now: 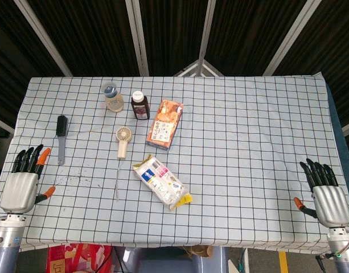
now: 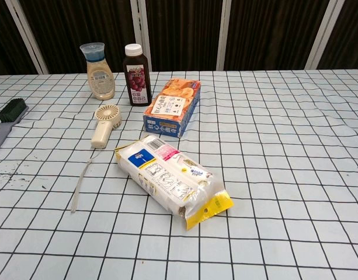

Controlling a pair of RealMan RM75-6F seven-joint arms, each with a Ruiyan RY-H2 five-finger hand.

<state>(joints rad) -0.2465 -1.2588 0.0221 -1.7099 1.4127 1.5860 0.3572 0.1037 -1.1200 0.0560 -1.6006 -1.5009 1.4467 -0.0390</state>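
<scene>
My left hand point(image 1: 25, 181) rests palm down at the table's front left corner, fingers straight and apart, holding nothing. Nearest to it lies a grey brush with dark bristles point(image 1: 61, 138) point(image 2: 9, 116). My right hand point(image 1: 325, 192) lies at the front right corner, fingers spread, empty, with bare checked cloth around it. Neither hand shows in the chest view. A white plastic packet with a yellow end point(image 1: 162, 181) point(image 2: 171, 179) lies in the middle front.
On the checked cloth point(image 1: 248, 125) stand a cream bottle point(image 1: 113, 96) point(image 2: 100, 71) and a dark juice bottle point(image 1: 139, 104) point(image 2: 136, 74) at the back. An orange-and-blue box point(image 1: 165, 123) point(image 2: 174, 106) and a small cream hand fan point(image 1: 123, 140) point(image 2: 105, 123) lie between them and the packet.
</scene>
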